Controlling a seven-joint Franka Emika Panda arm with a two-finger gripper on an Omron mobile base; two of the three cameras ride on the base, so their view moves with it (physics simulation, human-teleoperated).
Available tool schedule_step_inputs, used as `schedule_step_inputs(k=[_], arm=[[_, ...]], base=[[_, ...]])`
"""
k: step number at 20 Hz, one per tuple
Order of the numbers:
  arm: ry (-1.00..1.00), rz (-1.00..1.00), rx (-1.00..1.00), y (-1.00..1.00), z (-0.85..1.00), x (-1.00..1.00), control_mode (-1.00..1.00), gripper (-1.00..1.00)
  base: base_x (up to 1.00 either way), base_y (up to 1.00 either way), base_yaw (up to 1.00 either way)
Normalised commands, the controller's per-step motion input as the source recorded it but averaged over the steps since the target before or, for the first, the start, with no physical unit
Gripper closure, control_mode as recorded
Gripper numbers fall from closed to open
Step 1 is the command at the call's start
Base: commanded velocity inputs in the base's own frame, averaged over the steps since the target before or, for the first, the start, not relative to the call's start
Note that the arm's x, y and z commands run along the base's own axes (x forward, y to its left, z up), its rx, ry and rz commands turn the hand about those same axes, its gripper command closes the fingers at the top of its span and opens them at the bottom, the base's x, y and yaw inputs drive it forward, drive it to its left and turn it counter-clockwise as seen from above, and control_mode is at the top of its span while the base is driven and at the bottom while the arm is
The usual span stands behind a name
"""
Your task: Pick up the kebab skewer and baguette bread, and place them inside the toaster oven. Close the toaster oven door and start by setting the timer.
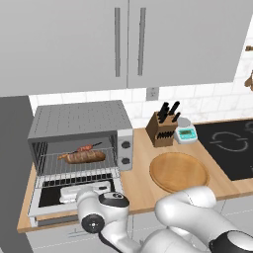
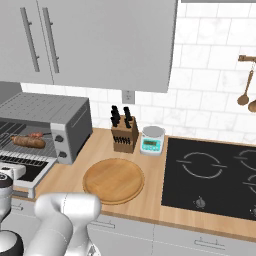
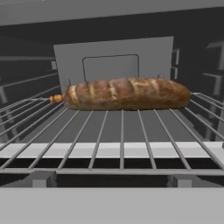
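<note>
Golden-brown baguette bread lies on the wire rack inside the toaster oven, with the kebab skewer just behind it, the toaster oven door hangs down open, and I cannot tell if the gripper is open or closed.

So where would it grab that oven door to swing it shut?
Best by the bar handle along the free front edge of the toaster oven door, which lies dropped open and flat in front of the toaster oven. The bar is the farthest part from the hinge, so I would come from the front, slip under it and lift. The gripper's jaws are hidden.
</note>
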Motion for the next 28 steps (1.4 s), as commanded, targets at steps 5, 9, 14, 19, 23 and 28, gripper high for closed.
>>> schedule_step_inputs(k=[5, 9, 14, 19, 23, 28], arm=[[0.0, 0.0, 0.0, 0.0, 0.0, -0.08, -1.0, -1.0], [0.0, 0.0, 0.0, 0.0, 0.0, -0.06, -1.0, -1.0], [0.0, 0.0, 0.0, 0.0, 0.06, 0.0, -1.0, -1.0], [0.0, 0.0, 0.0, 0.0, 0.03, 0.0, -1.0, -1.0], [-0.01, 0.0, 0.0, 0.0, 0.0, 0.05, -1.0, -1.0], [0.0, 0.0, 0.0, 0.0, 0.0, 0.11, -1.0, -1.0]], base=[[0.0, 0.0, 0.0], [0.0, 0.0, 0.0], [0.0, 0.0, 0.0], [0.0, 0.0, 0.0], [0.0, 0.0, 0.0], [0.0, 0.0, 0.0]])
